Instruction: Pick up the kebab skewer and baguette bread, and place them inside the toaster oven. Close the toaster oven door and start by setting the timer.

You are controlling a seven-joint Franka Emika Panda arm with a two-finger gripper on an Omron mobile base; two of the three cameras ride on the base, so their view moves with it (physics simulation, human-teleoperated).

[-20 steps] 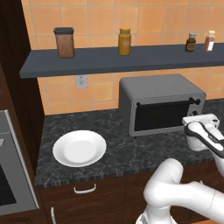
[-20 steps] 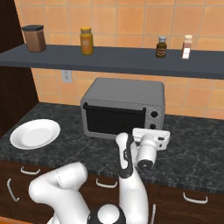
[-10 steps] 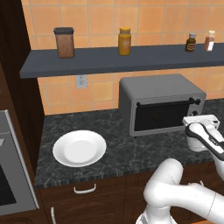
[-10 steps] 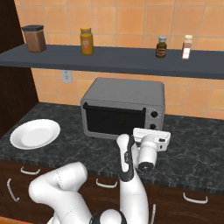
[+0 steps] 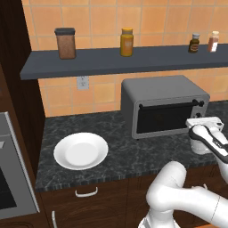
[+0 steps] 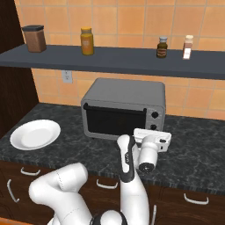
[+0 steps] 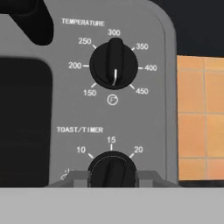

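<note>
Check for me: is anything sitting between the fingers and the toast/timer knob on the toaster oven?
Nothing visible is in the way. In the hand view the gripper is right at the toast/timer knob, with its fingers flanking the knob on either side. The toaster oven has its door shut, and the temperature knob above is apart from the fingers.

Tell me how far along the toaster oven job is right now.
Not done yet. The white round plate lies bare, and the grey metal toaster oven has its dark glass door shut. In hand: the gripper closed on the black toast/timer knob. Left: setting the timer.
</note>
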